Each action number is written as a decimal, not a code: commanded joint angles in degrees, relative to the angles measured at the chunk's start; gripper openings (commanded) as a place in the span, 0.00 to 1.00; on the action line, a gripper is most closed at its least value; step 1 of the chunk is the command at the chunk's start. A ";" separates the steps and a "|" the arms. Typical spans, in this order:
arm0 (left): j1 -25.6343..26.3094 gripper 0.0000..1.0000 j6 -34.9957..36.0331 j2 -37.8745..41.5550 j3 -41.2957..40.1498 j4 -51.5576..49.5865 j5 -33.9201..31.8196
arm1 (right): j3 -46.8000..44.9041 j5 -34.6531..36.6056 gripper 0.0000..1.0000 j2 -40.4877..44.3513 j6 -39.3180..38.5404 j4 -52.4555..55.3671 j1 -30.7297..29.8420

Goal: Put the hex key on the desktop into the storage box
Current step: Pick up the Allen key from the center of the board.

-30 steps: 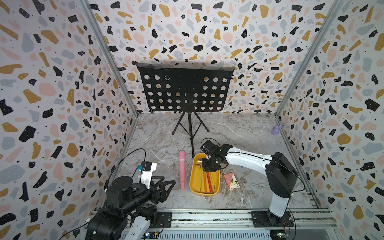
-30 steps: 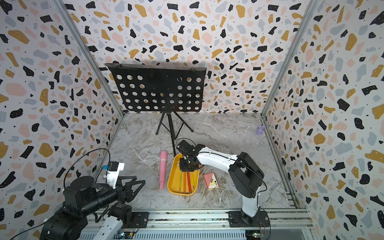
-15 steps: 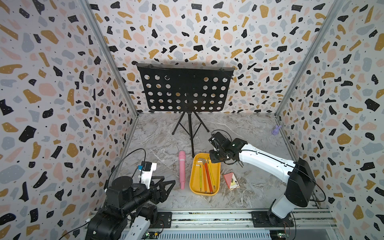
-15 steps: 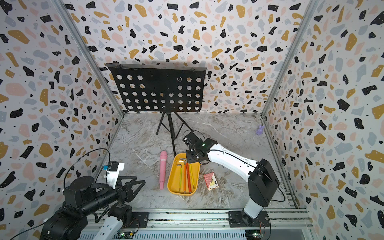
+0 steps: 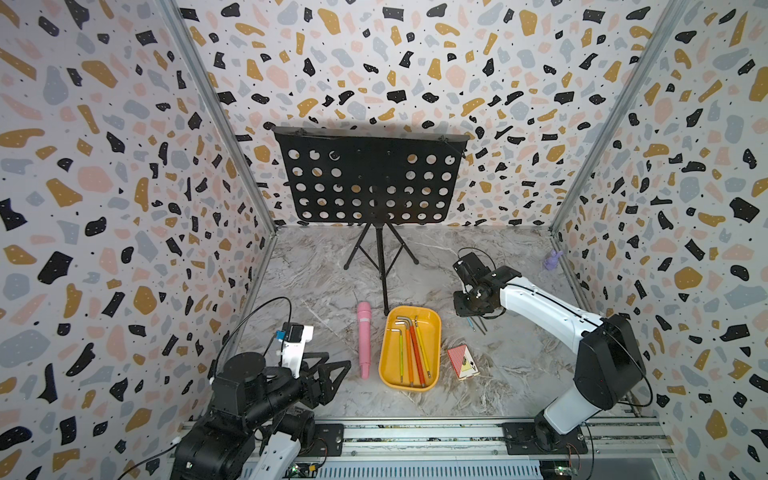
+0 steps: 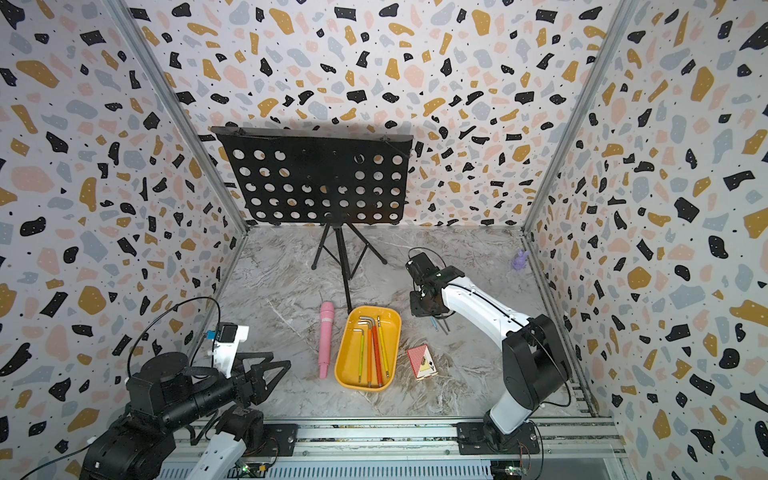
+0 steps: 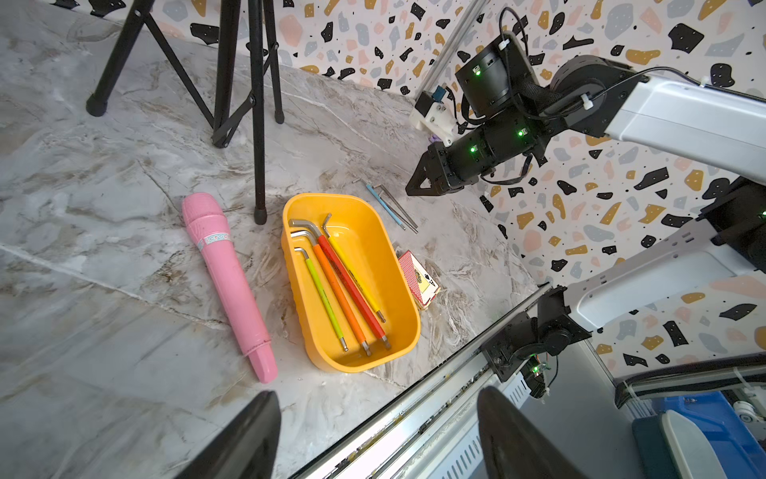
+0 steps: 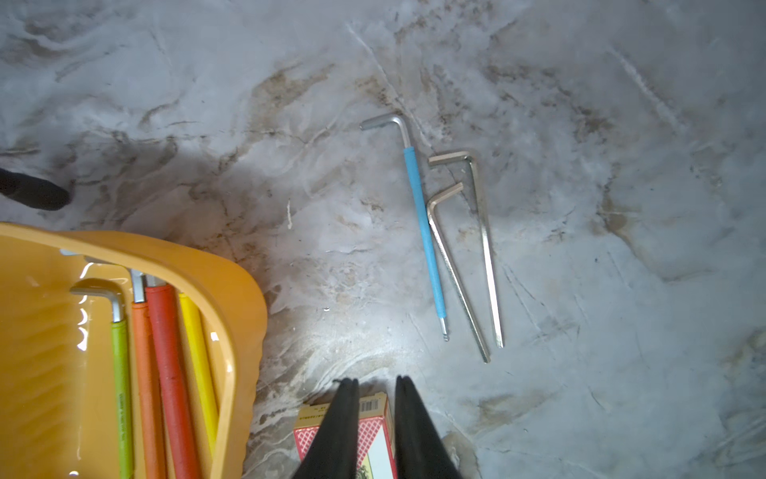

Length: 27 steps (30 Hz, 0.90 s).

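Right fingers [image 8: 340,419] parted narrowly, empty, hanging over the surface [image 8: 166,124] just short of a blue hex key [image 8: 425,224] and two bare keys [image 8: 456,273] lying close together, near the box [image 8: 244,323] but outside it. Probably lining up the next pick. Four coloured keys [image 5: 409,353] lie in the box. Left fingers [image 7: 244,439] spread wide, idle, clear of the work.

Desktop [image 5: 311,270] bears storage box [image 5: 432,332], hex keys [image 8: 427,232], microphone [image 5: 364,340], card box [image 5: 462,361].
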<state>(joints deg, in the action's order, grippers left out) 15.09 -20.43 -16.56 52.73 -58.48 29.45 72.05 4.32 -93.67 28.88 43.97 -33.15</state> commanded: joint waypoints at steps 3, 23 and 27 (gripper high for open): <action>-0.41 0.78 -0.14 0.12 -0.79 1.42 -0.19 | -0.16 0.12 0.21 -3.15 -1.38 2.36 1.14; -0.44 0.78 -0.22 0.03 -0.78 1.46 -0.14 | 2.96 2.49 0.25 -13.68 -4.70 2.44 3.65; -0.45 0.78 -0.14 0.03 -0.79 1.45 -0.16 | 3.71 2.67 0.25 -14.56 -5.32 2.42 3.77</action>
<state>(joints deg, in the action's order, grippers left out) 15.05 -20.43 -16.56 52.73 -58.48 29.45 73.69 5.74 -108.49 24.51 44.62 -29.65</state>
